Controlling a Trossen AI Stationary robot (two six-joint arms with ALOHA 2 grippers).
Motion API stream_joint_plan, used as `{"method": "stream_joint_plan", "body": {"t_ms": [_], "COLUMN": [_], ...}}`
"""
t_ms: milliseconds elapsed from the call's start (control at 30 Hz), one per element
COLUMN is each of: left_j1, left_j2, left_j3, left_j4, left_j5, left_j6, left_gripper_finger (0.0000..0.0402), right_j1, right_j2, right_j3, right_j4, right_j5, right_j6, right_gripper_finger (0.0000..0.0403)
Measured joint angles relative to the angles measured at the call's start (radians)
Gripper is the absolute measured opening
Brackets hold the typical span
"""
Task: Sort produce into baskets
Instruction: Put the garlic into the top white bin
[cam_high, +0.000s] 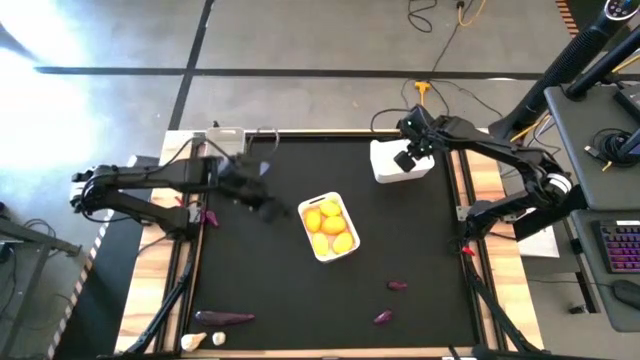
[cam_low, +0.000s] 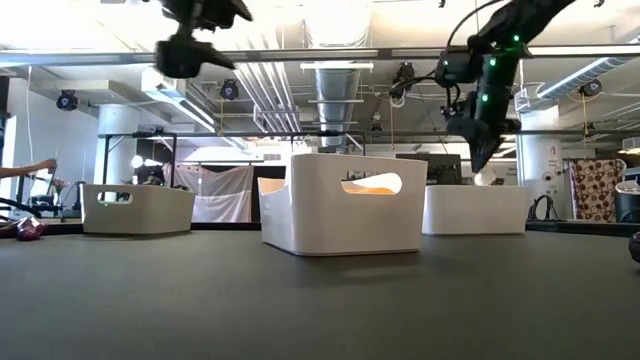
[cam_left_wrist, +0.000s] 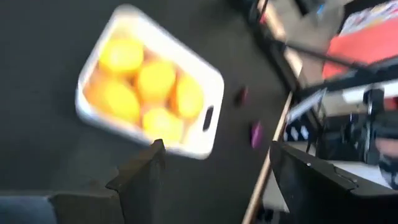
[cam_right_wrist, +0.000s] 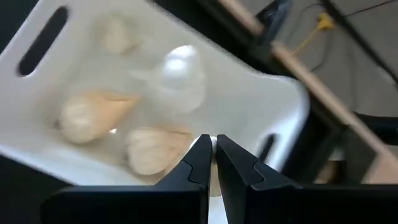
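A black bench (cam_high: 420, 240) carries three small baskets. At the far left, a grey basket (cam_low: 137, 208) sits near the back edge, its contents hidden. In the middle, a white basket (cam_high: 329, 226) holds several yellow and orange fruits (cam_high: 330, 224). At the far right back, another white basket (cam_right_wrist: 261, 106) holds pale garlic bulbs (cam_right_wrist: 152, 149). Loose on the bench lie a long purple vegetable (cam_high: 224, 318) and two garlic pieces (cam_high: 205, 340) at the front left, and two small purple pieces (cam_high: 390, 300) front right. The left pincer (cam_high: 262, 190) hangs above the bench between the grey and middle baskets, fingers spread wide, holding nothing. The right pincer (cam_right_wrist: 211, 155) hovers over the garlic basket, fingers pressed together, holding a garlic bulb.
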Motion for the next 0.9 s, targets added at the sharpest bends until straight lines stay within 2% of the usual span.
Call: {"method": "stream_joint_plan", "body": {"t_ms": [133,267,467,600,700,800,900], "left_j1": [-0.082,-0.145,-0.276,-0.363,-0.412,-0.451,-0.488], "left_j2": [0.001,0.014,0.043,0.074,0.106,0.144,0.185], "left_j3": [0.0,0.0,0.0,0.0,0.0,0.0,0.0], "left_j4": [-0.096,-0.226,-0.457,-0.513,-0.535,-0.531,-0.536], "left_j5": [-0.001,-0.001,-0.028,-0.073,-0.072,-0.065,0.003], "left_j6": [-0.045,-0.053,-0.062,-0.106,-0.132,-0.135,-0.091], "left_gripper_finger": [0.027,0.027,0.027,0.027,0.027,0.027,0.027], "right_j1": [0.001,0.001,0.004,0.003,0.003,0.004,0.003], "right_j2": [0.0,0.032,0.118,0.176,0.19,0.174,0.139], "right_j3": [-0.069,-0.097,-0.098,-0.099,-0.091,-0.075,-0.055], "right_j4": [0.147,0.295,0.38,0.397,0.395,0.397,0.396], "right_j5": [-0.093,-0.114,-0.172,-0.199,-0.255,-0.261,-0.26], "right_j6": [0.004,0.059,0.125,0.151,0.152,0.152,0.142], "right_gripper_finger": [0.0013,0.0013,0.0013,0.0016,0.0039,0.0076,0.0112]}}
